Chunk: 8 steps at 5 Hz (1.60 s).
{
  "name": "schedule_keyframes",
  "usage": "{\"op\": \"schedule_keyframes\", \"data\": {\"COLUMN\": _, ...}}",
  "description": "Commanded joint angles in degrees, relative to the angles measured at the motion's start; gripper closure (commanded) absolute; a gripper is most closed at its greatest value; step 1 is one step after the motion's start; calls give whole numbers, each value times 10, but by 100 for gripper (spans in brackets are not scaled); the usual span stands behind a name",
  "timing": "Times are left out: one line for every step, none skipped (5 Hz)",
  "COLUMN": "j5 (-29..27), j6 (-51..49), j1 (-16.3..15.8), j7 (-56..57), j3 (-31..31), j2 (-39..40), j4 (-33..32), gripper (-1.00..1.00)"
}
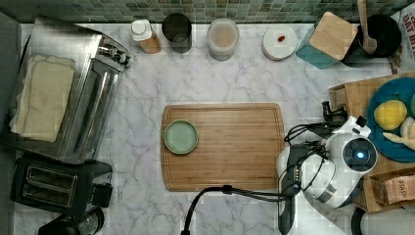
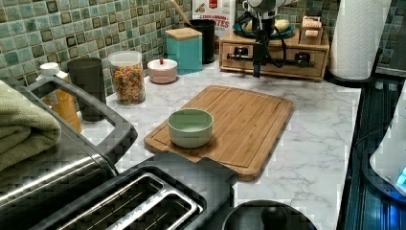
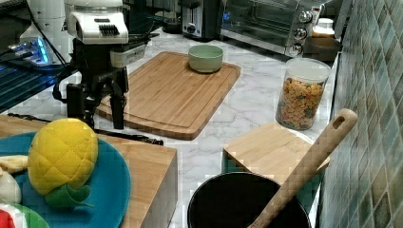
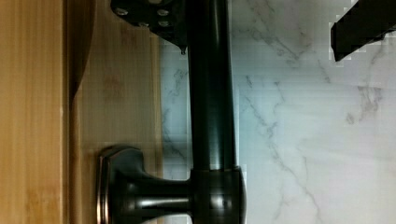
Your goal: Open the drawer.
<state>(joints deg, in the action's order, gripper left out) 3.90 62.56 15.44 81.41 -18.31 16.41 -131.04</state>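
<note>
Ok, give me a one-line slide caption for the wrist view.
Close-up of the drawer's black bar handle and its mount, with the bamboo drawer front on one side and the marble counter on the other.

Counter (image 1: 147, 205): white marble look with grey veins, smooth, slight sheen.
Cutting board (image 1: 235, 147): light bamboo wood, matt, fine straight grain.
Bowl (image 2: 190, 127): pale green, smooth, soft glaze.
Drawer (image 2: 273, 62): light bamboo wood, matt.
Handle (image 4: 210, 93): dark metal bar, glossy, smooth.
Toaster oven (image 1: 93, 107): brushed shiny metal.
Towel (image 1: 41, 98): beige cloth, soft and matt.
Wall tiles (image 2: 72, 28): green, glossy.
Spoon (image 3: 309, 161): plain wood, matt.
</note>
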Motion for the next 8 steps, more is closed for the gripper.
{"op": "schedule_keyframes", "data": {"j5": 14, "j6": -120, "j1": -53, "j7": -4, "j3": 5, "j2": -47, "j4": -54, "gripper": -100}}
{"op": "schedule_keyframes", "data": {"j5": -38, "j6": -147, "j1": -64, "j7": -2, "j3": 52, "j2": -50, "j4": -65, "gripper": -100}}
{"op": "schedule_keyframes", "data": {"j5": -50, "j6": -114, "j1": -108, "j7": -82, "j3": 74, "j2": -79, "j4": -117, "gripper": -100}}
{"op": "schedule_keyframes", "data": {"j5": -44, "j6": -111, "j1": -146, "j7": -151, "j3": 95, "j2": -103, "j4": -155, "gripper": -100}}
{"op": "schedule_keyframes", "data": {"j5": -59, "j6": -128, "j1": -174, "j7": -194, "j3": 121, "j2": -131, "j4": -175, "gripper": -100}}
{"op": "schedule_keyframes", "data": {"j5": -91, "j6": -111, "j1": -181, "j7": -182, "j3": 153, "j2": -133, "j4": -187, "gripper": -100}}
{"op": "schedule_keyframes", "data": {"j5": -113, "j6": -128, "j1": -190, "j7": -227, "j3": 167, "j2": -144, "j4": -184, "gripper": -100}}
{"op": "schedule_keyframes", "data": {"j5": -118, "j6": -142, "j1": -189, "j7": -233, "j3": 162, "j2": -177, "j4": -192, "gripper": -100}}
